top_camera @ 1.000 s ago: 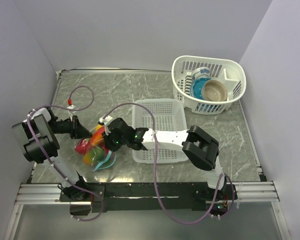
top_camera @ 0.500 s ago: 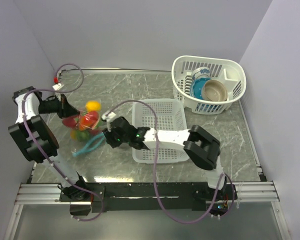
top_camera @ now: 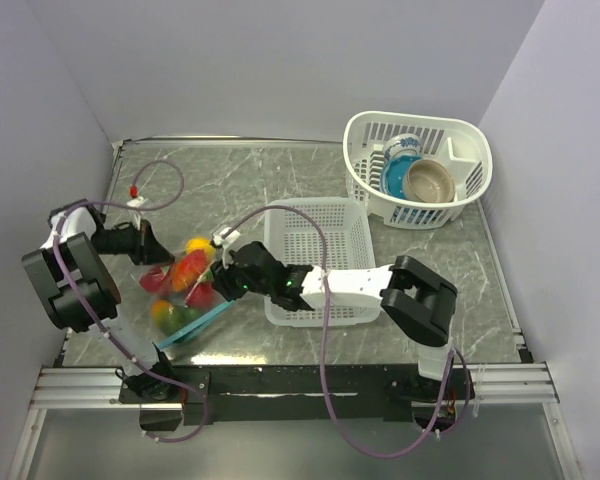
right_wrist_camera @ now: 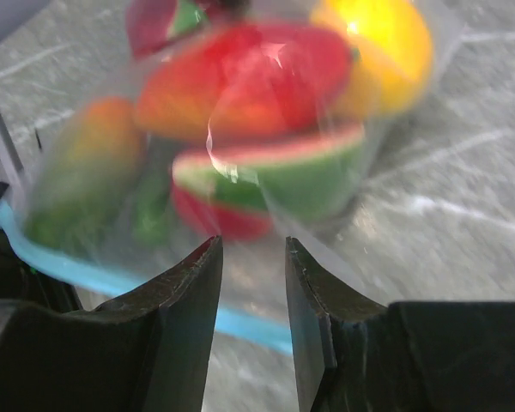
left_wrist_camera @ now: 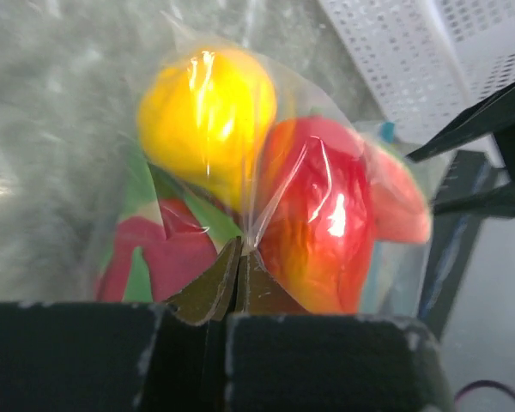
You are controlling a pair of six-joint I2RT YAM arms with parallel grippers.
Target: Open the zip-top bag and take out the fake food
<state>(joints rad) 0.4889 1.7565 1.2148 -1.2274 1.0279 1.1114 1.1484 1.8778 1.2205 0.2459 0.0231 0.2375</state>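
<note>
The zip-top bag (top_camera: 183,288) hangs clear and floppy from my left gripper (top_camera: 158,250), its teal zip strip (top_camera: 194,325) at the low end. The fake food (top_camera: 188,272) is inside it. In the left wrist view my left gripper (left_wrist_camera: 243,249) is shut on a pinch of the bag's film, with a yellow fruit (left_wrist_camera: 206,116) and a red one (left_wrist_camera: 318,223) just beyond. My right gripper (top_camera: 223,283) is at the bag's right side. In the right wrist view it (right_wrist_camera: 251,245) is open, with the bag (right_wrist_camera: 240,146), a watermelon slice (right_wrist_camera: 275,172) and the zip strip (right_wrist_camera: 112,276) just ahead.
A flat white slotted basket (top_camera: 315,204) lies right of the bag, under my right arm. A round white basket (top_camera: 420,118) at the back right holds a blue bowl (top_camera: 398,176) and a tan bowl (top_camera: 431,181). Walls close in left, back and right.
My left gripper swung the bag up and to the back left, then brought it down and forward again. The bag now hangs with its zip strip lower. My right gripper stayed beside it.
</note>
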